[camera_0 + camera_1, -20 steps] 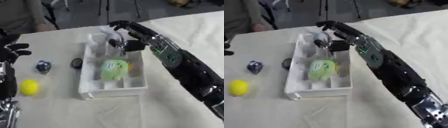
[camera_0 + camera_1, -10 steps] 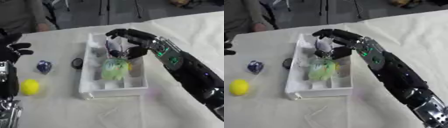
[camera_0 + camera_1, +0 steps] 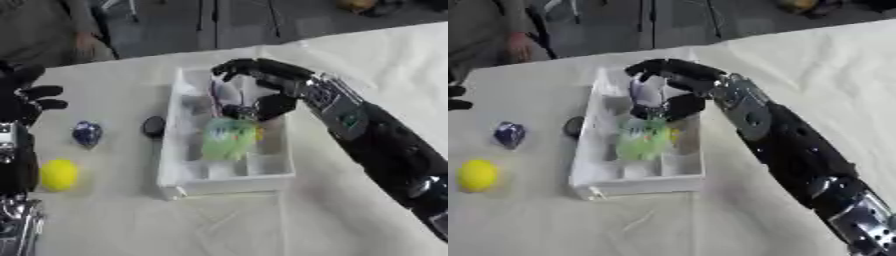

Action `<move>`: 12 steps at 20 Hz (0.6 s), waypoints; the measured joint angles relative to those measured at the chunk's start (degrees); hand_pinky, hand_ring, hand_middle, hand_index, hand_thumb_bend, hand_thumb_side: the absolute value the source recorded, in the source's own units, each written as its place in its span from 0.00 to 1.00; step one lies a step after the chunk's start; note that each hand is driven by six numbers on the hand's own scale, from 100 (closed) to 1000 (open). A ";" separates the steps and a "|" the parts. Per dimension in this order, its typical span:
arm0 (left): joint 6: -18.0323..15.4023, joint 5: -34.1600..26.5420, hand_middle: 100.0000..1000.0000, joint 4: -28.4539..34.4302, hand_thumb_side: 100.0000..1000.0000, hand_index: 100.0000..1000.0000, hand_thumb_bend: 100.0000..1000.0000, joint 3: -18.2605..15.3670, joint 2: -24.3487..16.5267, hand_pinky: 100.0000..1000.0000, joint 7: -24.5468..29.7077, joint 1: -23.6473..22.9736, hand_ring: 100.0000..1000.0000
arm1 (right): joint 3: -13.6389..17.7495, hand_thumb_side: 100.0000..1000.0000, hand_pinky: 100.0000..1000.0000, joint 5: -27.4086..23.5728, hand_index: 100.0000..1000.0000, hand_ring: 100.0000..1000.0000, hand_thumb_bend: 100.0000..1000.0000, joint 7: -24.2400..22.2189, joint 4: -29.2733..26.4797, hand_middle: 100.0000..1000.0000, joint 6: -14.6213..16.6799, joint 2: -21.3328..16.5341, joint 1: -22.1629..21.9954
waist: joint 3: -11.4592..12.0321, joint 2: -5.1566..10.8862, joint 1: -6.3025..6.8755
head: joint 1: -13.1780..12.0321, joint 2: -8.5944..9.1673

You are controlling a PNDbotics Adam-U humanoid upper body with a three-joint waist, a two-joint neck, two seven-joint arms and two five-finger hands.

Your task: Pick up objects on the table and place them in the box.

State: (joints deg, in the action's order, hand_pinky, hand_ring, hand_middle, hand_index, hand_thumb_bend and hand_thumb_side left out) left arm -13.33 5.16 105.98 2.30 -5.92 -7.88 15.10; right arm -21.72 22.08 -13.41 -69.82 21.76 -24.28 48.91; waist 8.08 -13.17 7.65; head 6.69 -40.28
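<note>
A white box (image 3: pixel 224 180) with compartments lies in the middle of the table. A green and yellow thing (image 3: pixel 229 138) rests inside it. My right hand (image 3: pixel 278 84) reaches over the box's far half, fingers arched above and thumb below. They curl round a whitish thing with a purple edge (image 3: pixel 229 95) above the box. Left of the box lie a dark round thing (image 3: pixel 154 126), a blue wrapped thing (image 3: pixel 87 133) and a yellow ball (image 3: pixel 59 174). My left hand (image 3: pixel 24 99) stands at the left edge, fingers spread and holding nothing.
A white cloth covers the table (image 3: pixel 367 60); its far edge runs behind the box, with a dark floor beyond. My right forearm (image 3: pixel 385 150) crosses the cloth right of the box.
My right hand has moved a little above the box, carrying the whitish thing towards the green one. The left hand has stayed put.
</note>
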 measured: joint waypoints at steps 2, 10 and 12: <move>0.02 0.18 0.73 0.00 0.85 0.74 0.55 -0.04 0.00 0.56 -0.13 -0.06 0.63 | 1.32 0.66 0.87 -0.79 0.95 0.76 0.36 5.09 -2.12 0.80 -2.21 -1.18 -0.49 | -0.63 0.01 0.00 | -0.34 0.00; 0.29 2.10 0.73 0.00 0.84 0.74 0.55 -1.96 -0.06 0.57 -2.31 -0.84 0.65 | 6.95 0.68 0.80 -8.82 0.93 0.74 0.30 17.55 -21.25 0.78 -8.77 -9.68 -8.00 | -5.26 0.25 -0.03 | -3.02 0.21; 0.46 3.00 0.74 0.00 0.84 0.74 0.55 -2.97 -0.09 0.57 -3.33 -1.08 0.65 | 9.18 0.69 0.78 -11.67 0.93 0.73 0.30 18.17 -27.11 0.77 -9.56 -12.19 -11.89 | -6.18 0.27 -0.07 | -3.93 0.22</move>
State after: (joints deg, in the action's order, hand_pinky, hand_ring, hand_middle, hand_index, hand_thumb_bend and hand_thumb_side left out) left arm -12.87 8.16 105.98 -0.67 -6.02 -11.21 14.02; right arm -12.54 10.41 4.76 -96.93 12.20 -36.47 37.02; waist 1.89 -12.90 7.58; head 2.76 -40.06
